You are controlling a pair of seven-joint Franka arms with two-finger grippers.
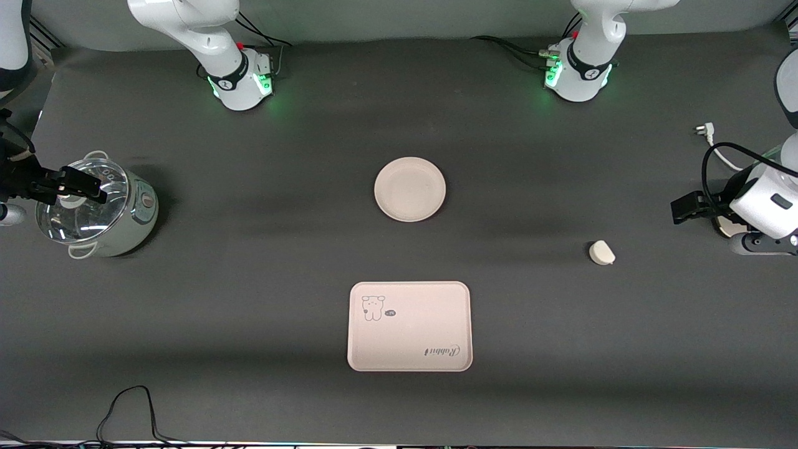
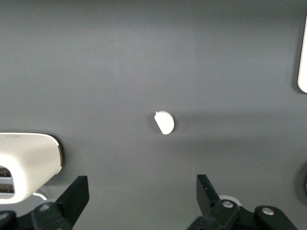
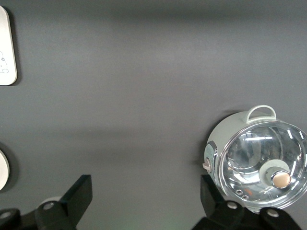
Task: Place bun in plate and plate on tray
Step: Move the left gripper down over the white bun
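The left gripper hangs over the surface at its own end, jaws wide apart, empty. The right gripper hangs high over bare table beside the lidded pot, jaws wide apart, touching nothing. The bun lies alone toward the left arm's end. The plate sits mid-surface, empty, with the tray nearer the front camera.

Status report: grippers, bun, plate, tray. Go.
Left gripper open, empty, at its end of the table; right gripper open over bare table beside the pot. Bun on table, plate empty, tray bare. Nothing in the way.
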